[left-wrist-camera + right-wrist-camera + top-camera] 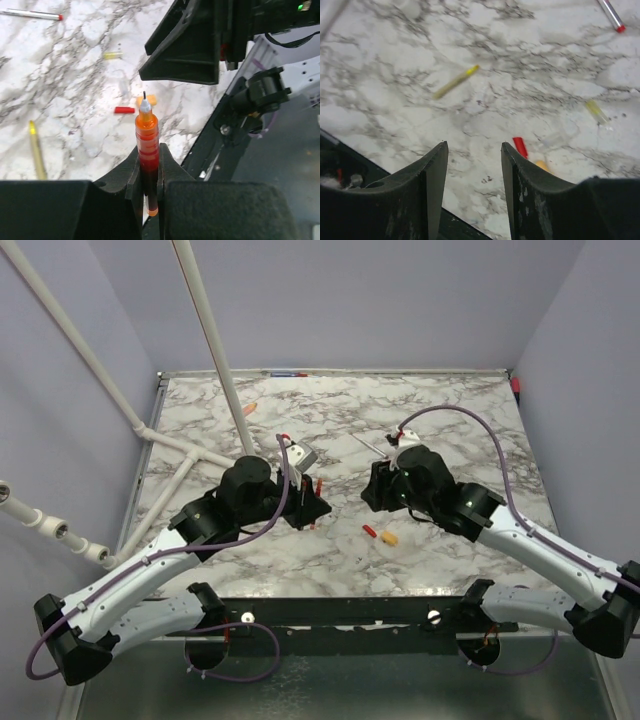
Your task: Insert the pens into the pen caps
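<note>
My left gripper [149,150] is shut on an orange pen [147,131], which stands upright between the fingers with its bare tip pointing away. In the top view this gripper [312,506] is left of centre and the held pen [318,487] shows red. My right gripper [472,146] is open and empty, hovering over the marble, to the right of the left one [376,495]. A red pen cap [520,146] and an orange pen cap [542,165] lie side by side just past its right finger. They also lie on the table [368,531] between the arms.
A yellow pen [456,81], a small yellow cap [596,111] and a whitish-grey pen with a red end [611,14] lie farther out on the marble. Another orange pen [250,409] lies far left beside a white pipe frame [215,350]. Walls enclose the table.
</note>
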